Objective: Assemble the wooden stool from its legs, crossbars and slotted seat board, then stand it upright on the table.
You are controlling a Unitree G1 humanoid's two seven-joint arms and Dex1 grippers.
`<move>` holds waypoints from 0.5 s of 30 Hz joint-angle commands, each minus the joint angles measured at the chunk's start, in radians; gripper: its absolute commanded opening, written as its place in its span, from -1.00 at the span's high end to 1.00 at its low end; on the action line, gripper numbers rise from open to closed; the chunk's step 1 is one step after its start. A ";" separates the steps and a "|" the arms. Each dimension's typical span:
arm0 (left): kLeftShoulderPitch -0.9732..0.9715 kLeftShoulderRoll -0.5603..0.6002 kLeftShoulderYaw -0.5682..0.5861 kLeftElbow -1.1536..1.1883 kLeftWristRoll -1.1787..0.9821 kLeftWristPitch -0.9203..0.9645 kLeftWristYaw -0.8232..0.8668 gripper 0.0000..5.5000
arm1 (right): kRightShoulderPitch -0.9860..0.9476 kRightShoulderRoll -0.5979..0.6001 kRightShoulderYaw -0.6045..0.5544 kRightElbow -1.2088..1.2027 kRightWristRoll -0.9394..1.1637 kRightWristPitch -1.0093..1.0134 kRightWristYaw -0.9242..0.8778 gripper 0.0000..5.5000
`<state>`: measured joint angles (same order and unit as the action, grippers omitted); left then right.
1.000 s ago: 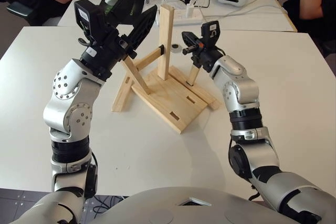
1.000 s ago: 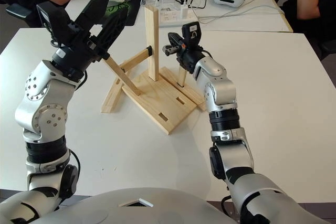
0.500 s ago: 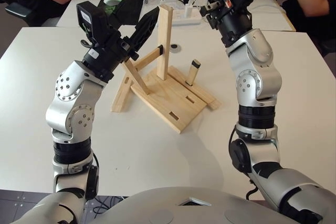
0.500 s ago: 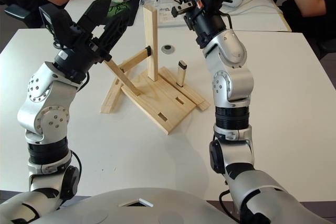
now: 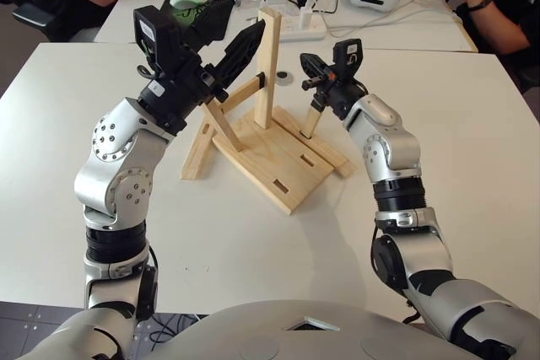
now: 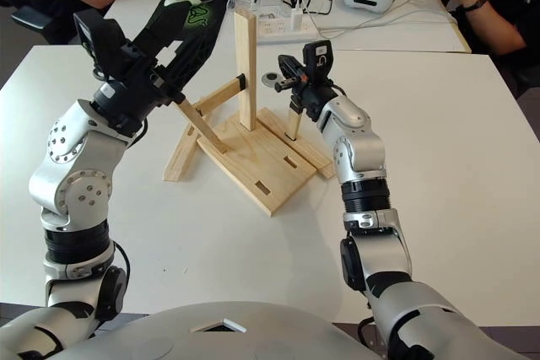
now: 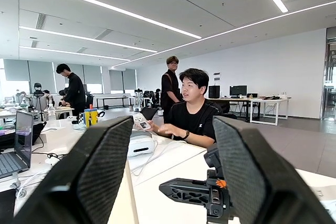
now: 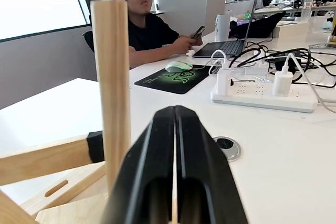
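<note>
Wooden leg (image 5: pixel 267 65) between spread left gripper (image 7: pixel 173 124) and pressed-together right gripper (image 5: pixel 306 61), power strip (image 5: pixel 291 28) beyond

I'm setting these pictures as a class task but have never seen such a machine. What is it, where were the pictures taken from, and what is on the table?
It is a humanoid robot with two arms, each ending in a two-finger gripper. Two pictures look down from its head; two look out from its wrists. On the table lies a slotted wooden board; a tall leg stands on it, a short peg at its far edge. The left gripper is open, the right gripper shut, and neither seems to hold anything.
</note>
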<state>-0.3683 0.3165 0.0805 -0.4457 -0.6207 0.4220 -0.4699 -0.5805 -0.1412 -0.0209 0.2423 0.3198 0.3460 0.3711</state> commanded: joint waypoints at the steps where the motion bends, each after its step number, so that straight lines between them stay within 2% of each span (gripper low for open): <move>1: 0.008 0.002 0.001 -0.012 0.001 0.004 0.009 -0.02 | -0.005 0.001 -0.038 -0.066 0.001 -0.029 -0.030 1.00; 7: 0.045 -0.017 -0.012 -0.045 0.012 -0.006 0.039 -0.02 | -0.059 -0.003 -0.084 -0.126 0.032 -0.033 -0.040 1.00; 10: 0.060 -0.017 0.001 -0.062 0.020 -0.012 0.056 -0.02 | -0.043 -0.043 -0.120 -0.109 0.041 -0.008 -0.034 0.84; 15: 0.064 -0.014 0.013 -0.062 0.031 -0.030 0.067 -0.02 | 0.085 -0.218 -0.078 -0.056 -0.030 0.044 0.091 0.57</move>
<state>-0.3059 0.2979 0.0867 -0.5001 -0.6011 0.4023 -0.4087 -0.5675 -0.2782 -0.1246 0.1641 0.3229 0.3593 0.3988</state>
